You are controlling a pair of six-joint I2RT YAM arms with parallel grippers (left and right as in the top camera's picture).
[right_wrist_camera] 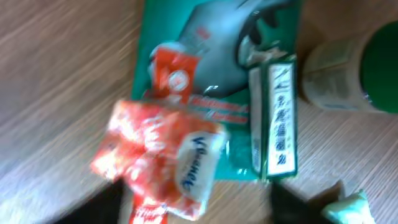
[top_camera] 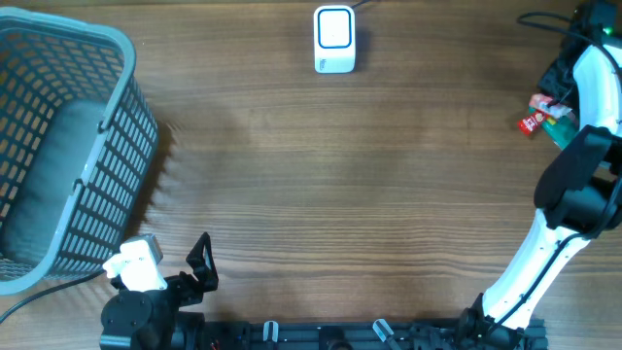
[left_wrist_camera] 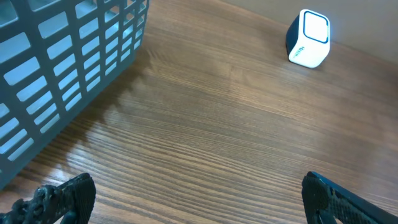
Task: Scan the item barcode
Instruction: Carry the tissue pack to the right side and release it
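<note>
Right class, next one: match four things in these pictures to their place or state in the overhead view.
Things:
1. grey basket
2. white barcode scanner
3. red packet
4. left gripper

Places or states:
A. top centre
B. open, at the bottom edge
C. far left side
D. far right side

Pairs: 1-C, 2-A, 3-D, 4-B

Mock shop checkout on a wood-grain tabletop (top_camera: 340,194), white barcode scanner (top_camera: 334,39), grey plastic basket (top_camera: 119,165), packaged goods (top_camera: 533,122)
</note>
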